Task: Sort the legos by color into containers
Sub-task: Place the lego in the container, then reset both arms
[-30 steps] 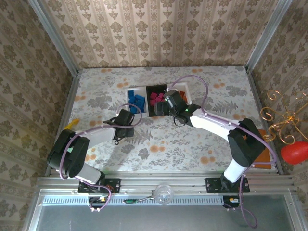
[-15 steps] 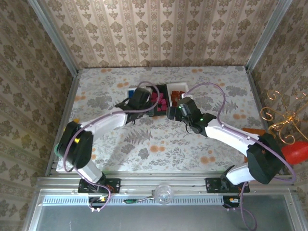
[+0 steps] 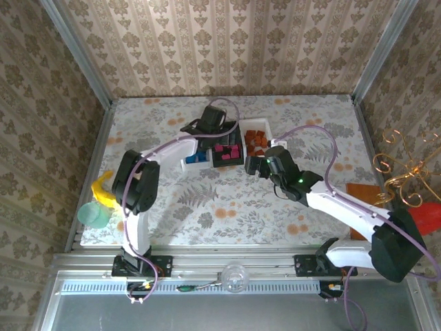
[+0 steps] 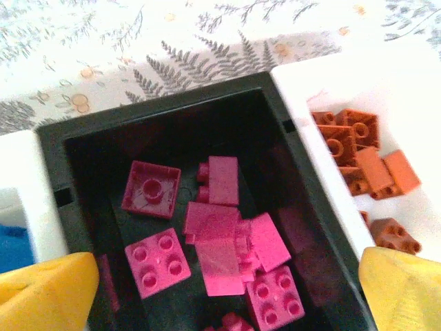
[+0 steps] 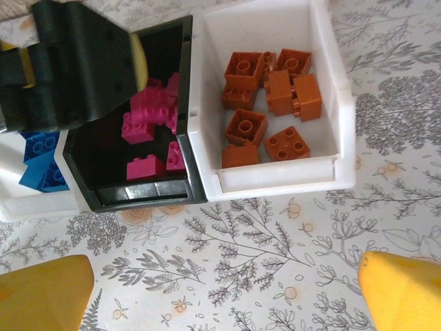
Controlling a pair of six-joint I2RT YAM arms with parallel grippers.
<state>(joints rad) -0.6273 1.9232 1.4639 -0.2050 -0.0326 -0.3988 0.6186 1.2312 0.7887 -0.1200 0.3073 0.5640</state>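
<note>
Top view: the left gripper point(image 3: 217, 134) is being held over the black plastic middle tray point(image 3: 227, 161); the right gripper point(image 3: 256, 165) is just beside it.
Left wrist: fingers point(image 4: 41, 293) are being spread wide; small pink plastic bricks point(image 4: 220, 241) are lying in that tray, straight below.
Right wrist: fingers point(image 5: 403, 286) are being spread wide, pinching nothing.

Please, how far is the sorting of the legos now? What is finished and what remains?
Done, it seems: blue bricks in the left white tray, magenta bricks in the black tray, orange-brown bricks in the right white tray. In hand: nothing; the left gripper is open over the black tray, the right gripper open over the cloth. Left: probably nothing; I make out no loose brick.
</note>
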